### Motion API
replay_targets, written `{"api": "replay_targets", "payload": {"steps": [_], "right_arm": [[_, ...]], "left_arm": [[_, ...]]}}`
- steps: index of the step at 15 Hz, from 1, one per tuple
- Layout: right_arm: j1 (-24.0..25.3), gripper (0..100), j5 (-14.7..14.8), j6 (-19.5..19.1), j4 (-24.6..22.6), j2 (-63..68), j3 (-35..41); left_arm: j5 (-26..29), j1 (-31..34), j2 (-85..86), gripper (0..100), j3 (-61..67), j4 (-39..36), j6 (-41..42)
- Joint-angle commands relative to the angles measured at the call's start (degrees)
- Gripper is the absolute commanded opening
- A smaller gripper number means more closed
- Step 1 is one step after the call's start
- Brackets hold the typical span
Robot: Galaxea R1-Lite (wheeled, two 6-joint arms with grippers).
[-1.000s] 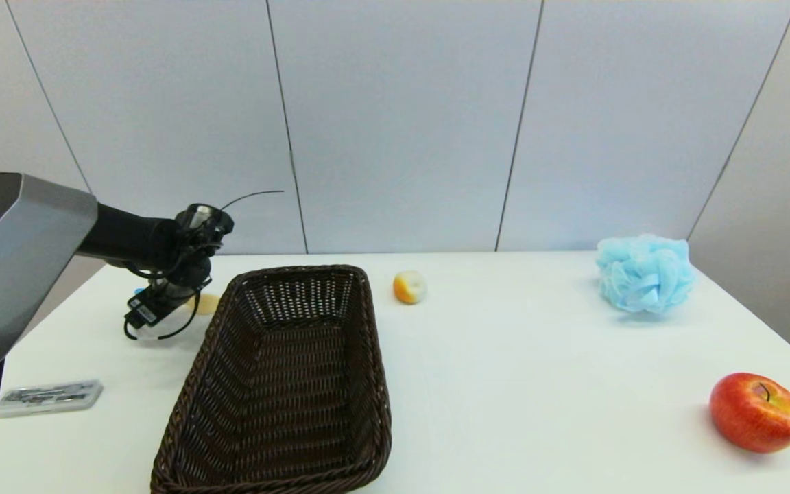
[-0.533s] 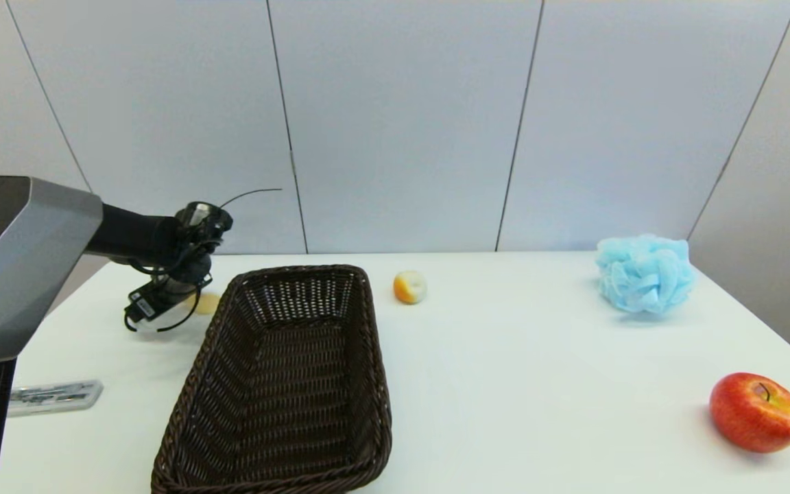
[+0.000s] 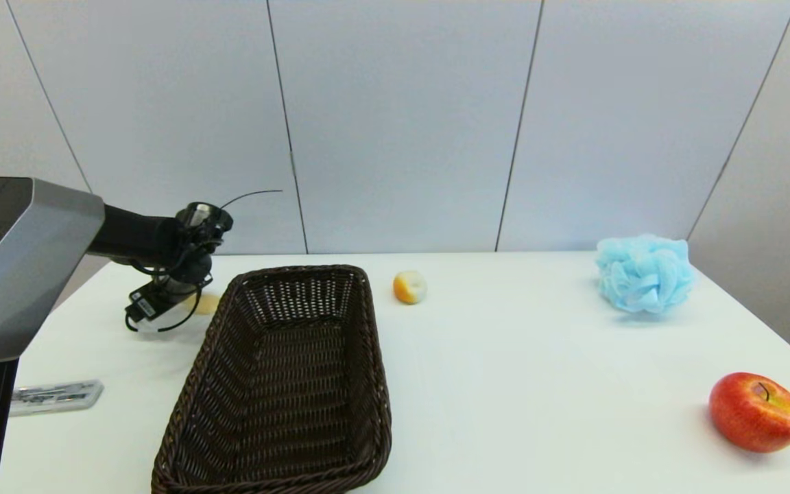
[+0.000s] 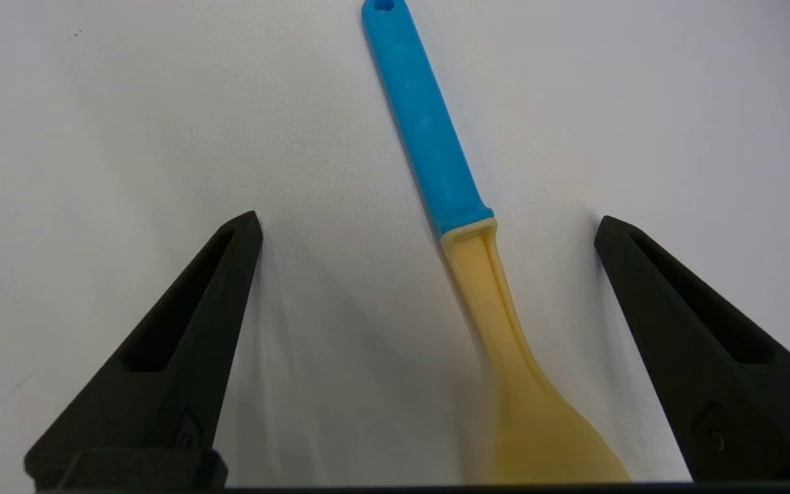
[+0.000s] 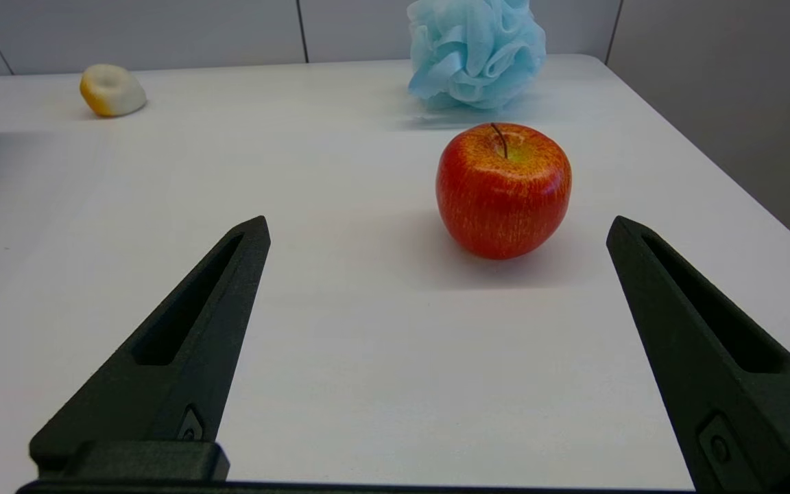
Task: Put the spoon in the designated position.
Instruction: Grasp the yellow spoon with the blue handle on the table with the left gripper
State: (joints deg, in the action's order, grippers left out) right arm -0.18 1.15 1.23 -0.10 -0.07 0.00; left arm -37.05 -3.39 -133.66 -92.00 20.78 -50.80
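Left gripper (image 4: 429, 226) is hovering wide open over the spoon (image 4: 467, 261) lying flat left of the wicker basket (image 3: 285, 384); spoon likely light, stiff, slippery—grasping across the neck is looking best; right gripper (image 5: 436, 226) is idling open.

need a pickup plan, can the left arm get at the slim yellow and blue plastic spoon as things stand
Probably yes: the slim yellow and blue plastic spoon lies flat on the white table between the open left gripper's fingers, nothing covering it.

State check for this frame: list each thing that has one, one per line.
spoon: flat on the table, ungripped
left pincer: open, fingers either side of the spoon
right pincer: open, holding nothing, apple ahead
basket: upright, nothing inside
apple: resting, stem up
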Motion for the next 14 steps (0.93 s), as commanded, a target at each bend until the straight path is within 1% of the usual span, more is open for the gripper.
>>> {"api": "replay_targets", "payload": {"steps": [1,7,8,14], "right_arm": [[0.01,100,0.0,0.0,0.01,0.07,0.0],[0.01,100,0.0,0.0,0.01,0.07,0.0],[0.01,100,0.0,0.0,0.01,0.07,0.0],[0.01,100,0.0,0.0,0.01,0.07,0.0]], "left_arm": [[-0.13,-0.57,0.06,100,1.21,0.22,-0.88],[-0.13,-0.74,-0.02,100,1.21,0.31,-0.79],[-0.13,-0.65,-0.02,0,1.12,0.31,-0.62],[-0.22,-0.65,0.06,0,0.68,0.31,-0.09]]}}
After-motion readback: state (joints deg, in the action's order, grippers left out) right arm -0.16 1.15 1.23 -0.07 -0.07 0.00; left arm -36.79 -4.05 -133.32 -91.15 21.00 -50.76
